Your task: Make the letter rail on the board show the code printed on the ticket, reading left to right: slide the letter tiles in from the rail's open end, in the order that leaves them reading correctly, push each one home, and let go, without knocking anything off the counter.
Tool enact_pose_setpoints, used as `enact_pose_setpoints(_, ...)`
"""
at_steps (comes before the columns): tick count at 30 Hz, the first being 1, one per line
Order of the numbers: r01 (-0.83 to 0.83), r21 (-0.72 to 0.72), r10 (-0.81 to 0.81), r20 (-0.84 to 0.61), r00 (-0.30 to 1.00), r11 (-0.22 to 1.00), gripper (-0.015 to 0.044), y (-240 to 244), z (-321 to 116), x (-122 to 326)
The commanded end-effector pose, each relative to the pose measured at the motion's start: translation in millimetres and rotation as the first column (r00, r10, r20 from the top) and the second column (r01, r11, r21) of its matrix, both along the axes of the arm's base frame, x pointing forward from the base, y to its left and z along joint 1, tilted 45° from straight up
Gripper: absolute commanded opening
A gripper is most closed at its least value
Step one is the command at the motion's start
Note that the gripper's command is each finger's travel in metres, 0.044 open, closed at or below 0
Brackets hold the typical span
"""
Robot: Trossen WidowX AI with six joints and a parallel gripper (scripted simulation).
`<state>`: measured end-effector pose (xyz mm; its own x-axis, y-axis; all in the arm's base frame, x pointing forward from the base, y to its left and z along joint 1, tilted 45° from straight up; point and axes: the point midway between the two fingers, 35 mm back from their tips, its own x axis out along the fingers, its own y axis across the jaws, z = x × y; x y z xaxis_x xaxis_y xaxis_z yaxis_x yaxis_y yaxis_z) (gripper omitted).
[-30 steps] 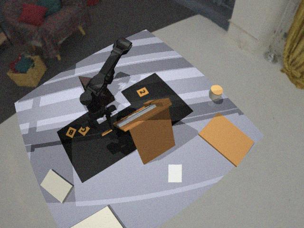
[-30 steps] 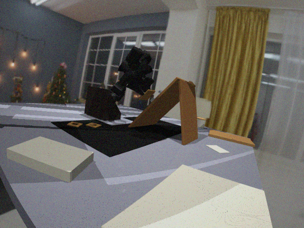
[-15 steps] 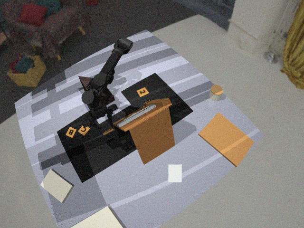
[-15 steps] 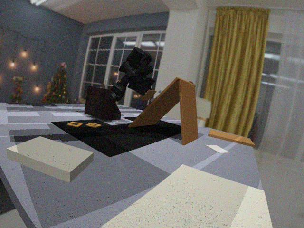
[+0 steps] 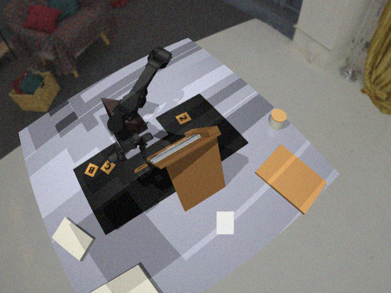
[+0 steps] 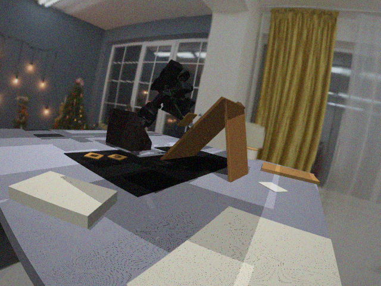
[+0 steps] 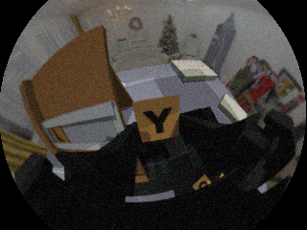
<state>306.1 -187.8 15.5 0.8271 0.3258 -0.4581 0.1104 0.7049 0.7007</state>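
Observation:
My gripper (image 5: pixel 134 156) (image 7: pixel 159 121) is shut on the orange Y tile (image 5: pixel 140 168) (image 6: pixel 187 119) (image 7: pixel 158 119), its letter upright in the wrist view. It holds the tile in the air, just off the left end of the grey rail (image 5: pixel 175 148) (image 7: pixel 82 124) in the top view, apart from it. The rail lies along the top of the sloping wooden board (image 5: pixel 198 179) (image 6: pixel 237 144) (image 7: pixel 77 77). Tiles B (image 5: pixel 91 169) (image 6: pixel 93 155), C (image 5: pixel 107 166) (image 6: pixel 116 157) and 2 (image 5: pixel 183 118) lie on the black mat (image 5: pixel 95 189) (image 6: pixel 135 185). The white ticket (image 5: pixel 225 223) (image 6: pixel 272 186) shows no readable code.
A flat orange slab (image 5: pixel 290 179) (image 6: pixel 289 173) and an orange-topped cylinder (image 5: pixel 278 118) stand beyond the board. A cream block (image 5: pixel 74 238) (image 6: pixel 61 196) and a larger cream slab (image 5: pixel 129 280) (image 6: pixel 292 246) lie near the counter's edge.

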Motion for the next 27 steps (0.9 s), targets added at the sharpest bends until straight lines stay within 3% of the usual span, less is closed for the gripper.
enact_pose_setpoints(1, 0.004, -0.008, -0.004, 0.004, 1.0, 1.0, 0.0, 0.4, 4.4, 0.8)
enact_pose_setpoints(27, 0.004, -0.007, -0.004, 0.003, 1.0, 1.0, 0.0, 9.6, 13.5, 2.3)
